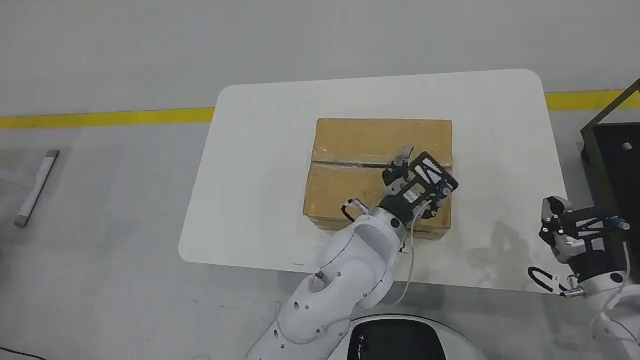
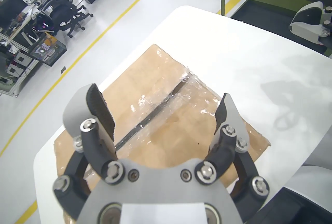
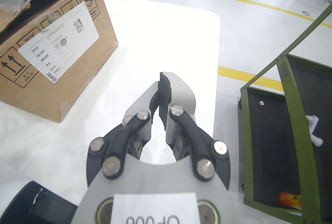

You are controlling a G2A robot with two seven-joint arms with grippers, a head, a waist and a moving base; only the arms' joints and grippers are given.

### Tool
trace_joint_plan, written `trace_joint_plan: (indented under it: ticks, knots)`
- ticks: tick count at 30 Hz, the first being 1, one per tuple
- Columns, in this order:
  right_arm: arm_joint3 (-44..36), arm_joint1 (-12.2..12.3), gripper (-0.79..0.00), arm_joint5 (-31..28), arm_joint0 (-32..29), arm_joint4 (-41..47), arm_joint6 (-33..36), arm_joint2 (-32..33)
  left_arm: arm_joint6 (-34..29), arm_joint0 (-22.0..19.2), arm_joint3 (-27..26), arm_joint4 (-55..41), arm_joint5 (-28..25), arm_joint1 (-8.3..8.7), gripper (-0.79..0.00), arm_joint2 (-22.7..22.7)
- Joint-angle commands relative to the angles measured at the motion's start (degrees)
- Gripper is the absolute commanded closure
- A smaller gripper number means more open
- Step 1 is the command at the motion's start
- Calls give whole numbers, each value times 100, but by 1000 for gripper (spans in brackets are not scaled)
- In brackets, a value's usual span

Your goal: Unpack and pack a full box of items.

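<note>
Left pincer (image 2: 159, 97) spread wide and empty; the cardboard box (image 1: 360, 160) sits directly beneath it, taped seam between the fingers. Right pincer (image 3: 163, 85) closed on nothing above the white tabletop (image 1: 260, 190), box well apart from it.

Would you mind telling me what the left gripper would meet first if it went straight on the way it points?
Probably the cardboard box, near its taped seam; the open left gripper hangs above it, depth unclear.
</note>
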Motion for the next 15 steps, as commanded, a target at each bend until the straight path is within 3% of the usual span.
trace_joint_plan:
  ticks: [1, 3, 5, 10, 15]
  knots:
    - [0, -2, 0, 17, 4, -1, 7, -5, -183, -79, 156, 135, 24, -27, -705, 37]
    - [-1, -3, 0, 22, 4, -9, 23, -7, -396, -149, 290, 197, 96, -66, -542, 87]
    - [0, -5, 0, 31, 1, -5, 32, -7, -483, -209, 389, 214, 94, -101, -486, 142]
    - [28, -10, 0, 53, -16, 20, 32, 9, -722, -358, 650, 382, -31, -171, -579, 262]
    - [20, -14, 0, 71, -25, 22, 36, 10, -727, -437, 751, 453, -33, -235, -557, 311]
